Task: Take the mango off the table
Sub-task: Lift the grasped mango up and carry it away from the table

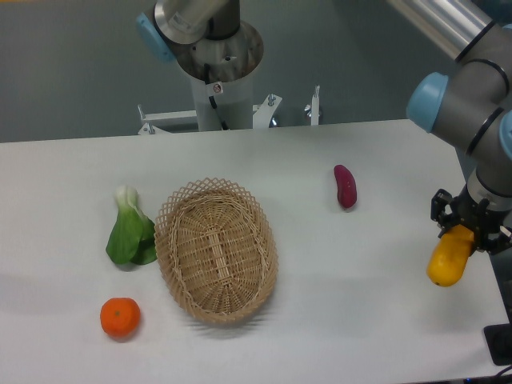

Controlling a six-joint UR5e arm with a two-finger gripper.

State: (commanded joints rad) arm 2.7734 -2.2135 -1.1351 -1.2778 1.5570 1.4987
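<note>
Orange near front edge, mango clamped between jaws

Small sticker on robot base, apparently unreadable.

basket mid-table, bare table around the held mango

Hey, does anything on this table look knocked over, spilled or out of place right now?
Nothing looks spilled or damaged. The basket sits upright and looks empty, with the greens, orange and purple vegetable lying apart around it. The mango hangs tilted in the claw near the table's right edge.
</note>
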